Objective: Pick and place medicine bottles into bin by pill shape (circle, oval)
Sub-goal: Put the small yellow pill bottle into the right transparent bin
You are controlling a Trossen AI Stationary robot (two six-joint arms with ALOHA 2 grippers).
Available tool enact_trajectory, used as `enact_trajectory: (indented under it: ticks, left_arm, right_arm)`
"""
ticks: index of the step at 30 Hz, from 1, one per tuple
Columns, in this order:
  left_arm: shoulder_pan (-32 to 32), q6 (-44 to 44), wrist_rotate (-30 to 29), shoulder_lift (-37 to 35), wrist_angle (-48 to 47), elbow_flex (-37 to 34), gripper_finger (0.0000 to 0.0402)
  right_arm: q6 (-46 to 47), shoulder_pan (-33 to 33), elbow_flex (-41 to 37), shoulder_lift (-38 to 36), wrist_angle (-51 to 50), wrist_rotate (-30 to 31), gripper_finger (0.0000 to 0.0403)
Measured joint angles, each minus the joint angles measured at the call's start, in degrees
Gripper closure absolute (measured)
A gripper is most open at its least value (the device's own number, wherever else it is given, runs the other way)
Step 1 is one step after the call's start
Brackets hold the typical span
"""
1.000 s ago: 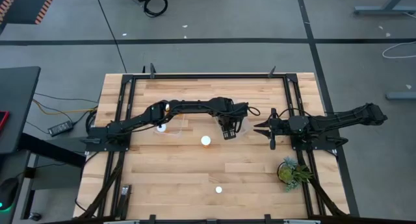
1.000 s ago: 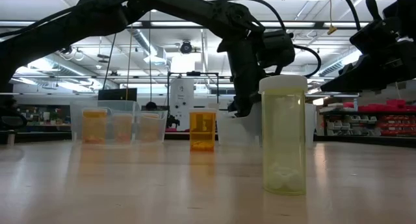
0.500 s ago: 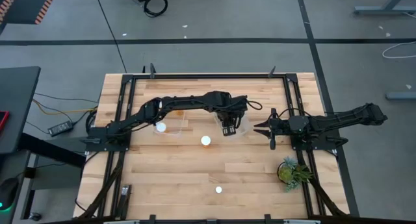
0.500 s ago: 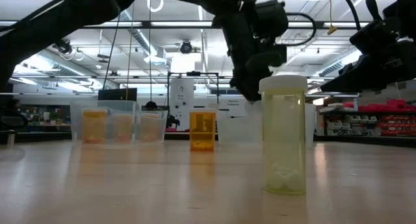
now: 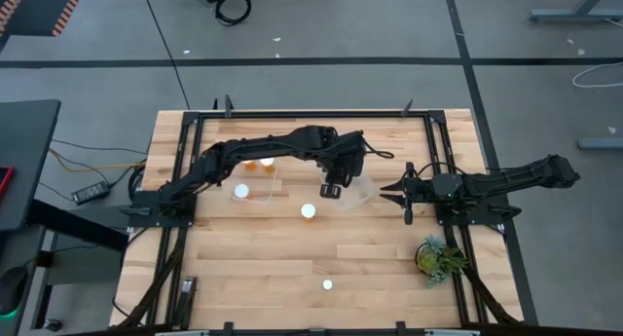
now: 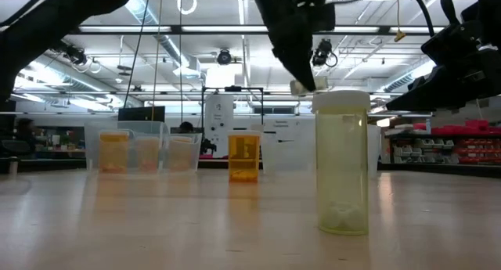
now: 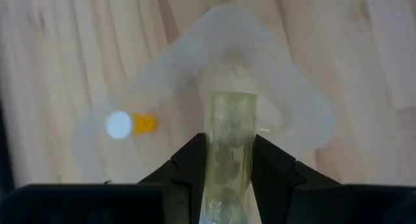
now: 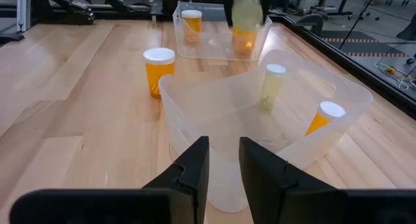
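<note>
Sorting part done: left gripper (image 7: 229, 160) pinching a pale yellow-green translucent medicine bottle (image 7: 229, 146) above the clear plastic bin (image 5: 358, 192) holding two bottles; two stand loose on the wooden table (image 5: 253, 268); right gripper (image 8: 223, 160), fingers spread, waits beside.

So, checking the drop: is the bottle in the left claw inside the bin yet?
No. The pale bottle is clamped in the left claw, above the bin.

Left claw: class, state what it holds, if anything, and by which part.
The left claw holds a pale yellowish medicine bottle, gripped across the sides of its body, above a clear bin.
</note>
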Motion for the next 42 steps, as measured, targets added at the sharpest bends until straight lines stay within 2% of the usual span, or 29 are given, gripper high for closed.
enact_trajectory:
  ticks: [10, 17, 21, 27, 29, 34, 40, 42]
  left_arm:
    - [-3.1, 2.9, 0.0, -2.2, 0.1, 0.0, 0.0293]
    - [-6.5, 5.3, 0.0, -2.2, -4.4, 0.0, 0.0292]
    - [-7.8, 5.6, 0.1, -2.9, -5.3, 0.0, 0.0292]
    - [-9.1, 8.7, 0.0, -3.2, -4.6, 0.0, 0.0292]
    - [-9.2, 9.9, 0.1, -3.2, -3.3, 0.0, 0.0292]
    - [-8.8, 11.3, 0.0, -3.2, 1.8, 0.0, 0.0292]
    - [-8.2, 11.5, 0.0, -3.2, 14.4, 0.0, 0.0292]
    - [-8.1, 11.5, 0.1, -3.2, 18.7, 0.0, 0.0292]
  right_arm:
    - [0.0, 0.0, 0.0, 0.0, 0.0, 0.0, 0.0311]
    - [0.0, 0.0, 0.0, 0.0, 0.0, 0.0, 0.0311]
    - [-1.6, 0.0, 0.0, 0.0, 0.3, 2.9, 0.0311]
    - [0.5, 0.0, 0.0, 0.0, 0.4, 3.0, 0.0311]
    - [4.2, 0.0, 0.0, 0.1, 1.5, 3.2, 0.0311]
    - [6.3, 0.0, 0.0, 0.0, 8.4, 3.1, 0.0311]
    - [17.0, 0.1, 0.0, 0.0, 8.7, 4.8, 0.0311]
    - [19.8, 0.1, 0.0, 0.0, 8.9, 3.7, 0.0311]
